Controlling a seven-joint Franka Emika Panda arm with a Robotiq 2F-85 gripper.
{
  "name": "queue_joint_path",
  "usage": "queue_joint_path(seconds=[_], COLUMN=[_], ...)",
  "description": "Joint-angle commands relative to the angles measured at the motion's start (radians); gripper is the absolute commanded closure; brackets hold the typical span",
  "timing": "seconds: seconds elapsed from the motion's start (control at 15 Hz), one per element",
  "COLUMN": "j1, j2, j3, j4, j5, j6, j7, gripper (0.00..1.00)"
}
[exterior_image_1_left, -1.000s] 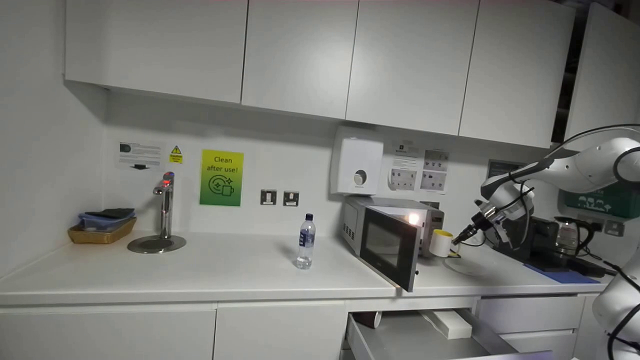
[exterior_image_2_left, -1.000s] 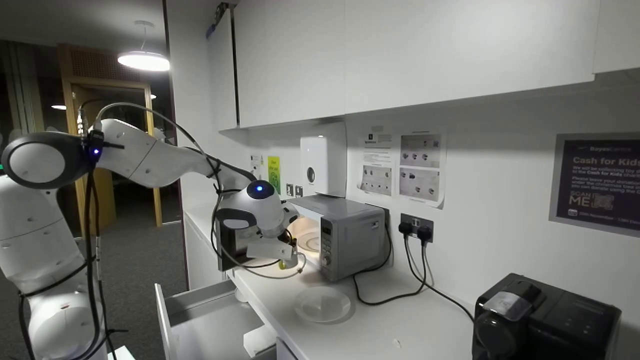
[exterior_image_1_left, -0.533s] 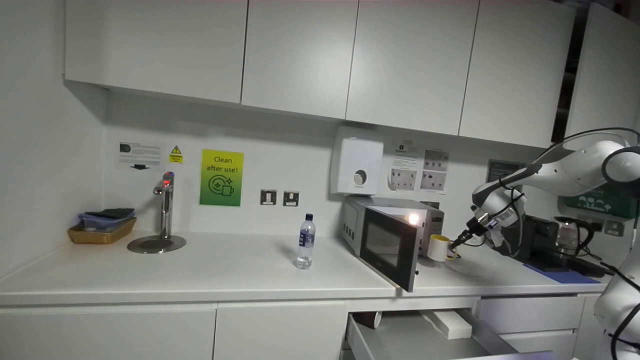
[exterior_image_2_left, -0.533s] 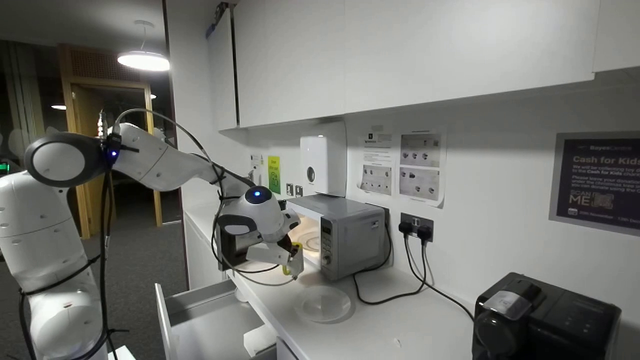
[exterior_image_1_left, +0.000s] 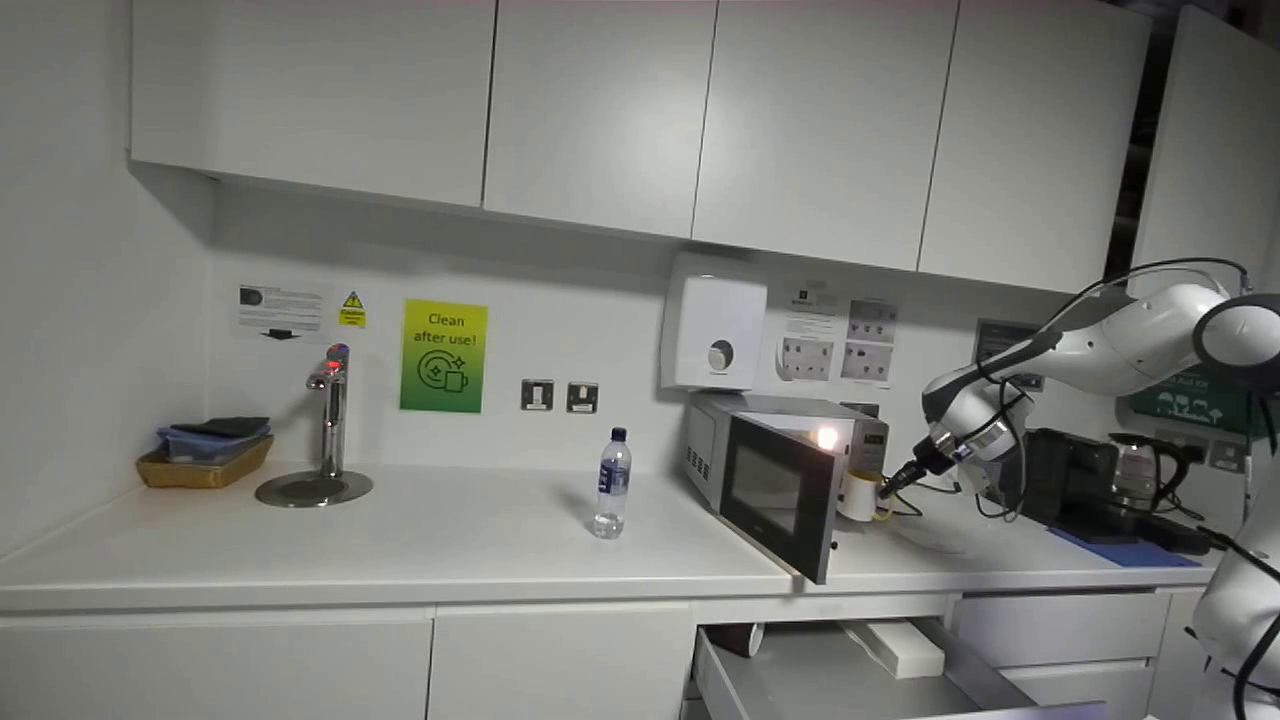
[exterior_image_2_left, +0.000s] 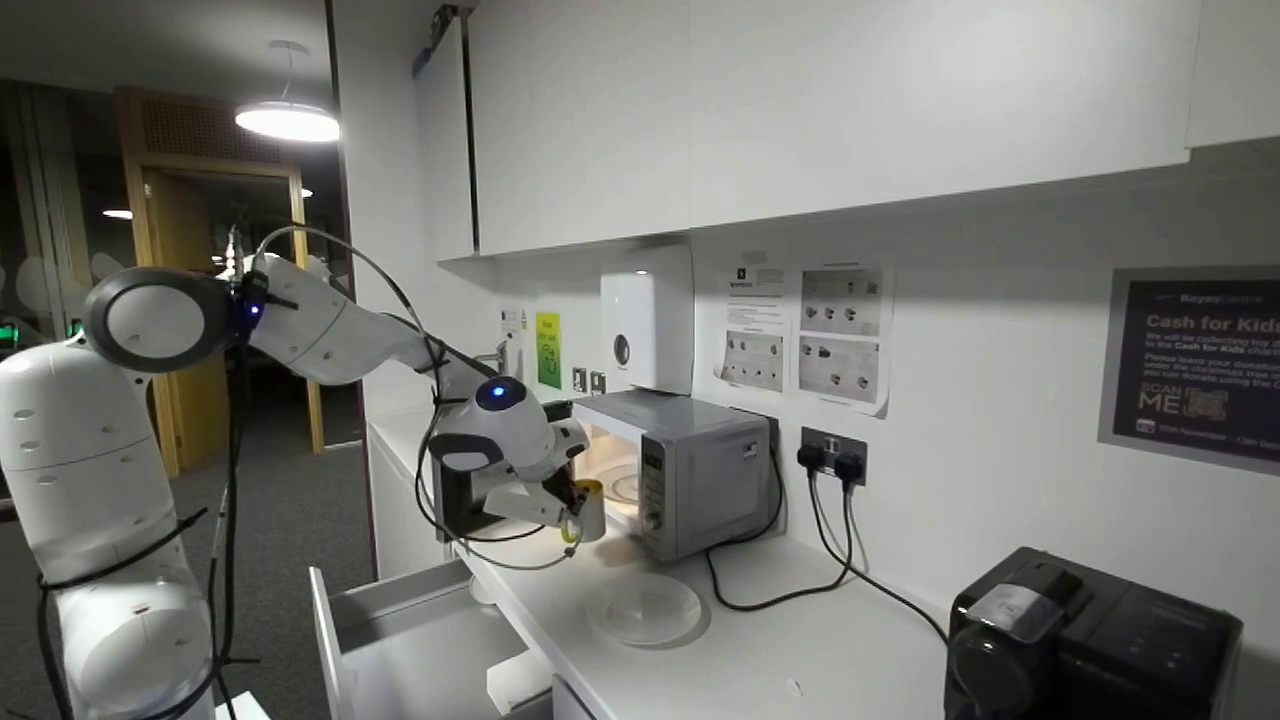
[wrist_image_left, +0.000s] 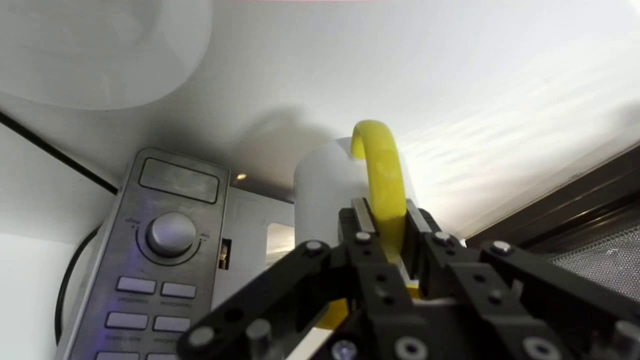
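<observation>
Clamping the mug (wrist_image_left: 322, 195) by its yellow handle (wrist_image_left: 382, 165), the gripper (wrist_image_left: 389, 213) should carry it level. Clear the microwave door (wrist_image_left: 585, 215), three o'clock in the wrist view.

exterior views facing counter (exterior_image_1_left: 450, 535) frontally and obliquely, sharing microwave (exterior_image_2_left: 708, 475), wrist view close on mug (wrist_image_left: 325, 190)

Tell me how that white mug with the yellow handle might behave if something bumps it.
The mug looks rigid, perhaps ceramic, so it would likely chip rather than bend against the nearby microwave. Because the gripper pinches only its yellow handle, it may swing or twist. The handle's smooth surface could let it slip.
</observation>
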Motion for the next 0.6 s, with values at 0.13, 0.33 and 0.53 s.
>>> queue_joint_path(seconds=[0.13,0.33,0.53], j1=[0.042,0.05,0.041], j2=[-0.008,0.003,0.027], j3=[0.046,0.069,0.089], j4=[0.003,0.004,0.01], j5=[0.075,0.069,0.0], j6=[0.114,0.151,0.167], j7=[0.013,0.041,0.114], gripper=[0.96,0.96,0.96])
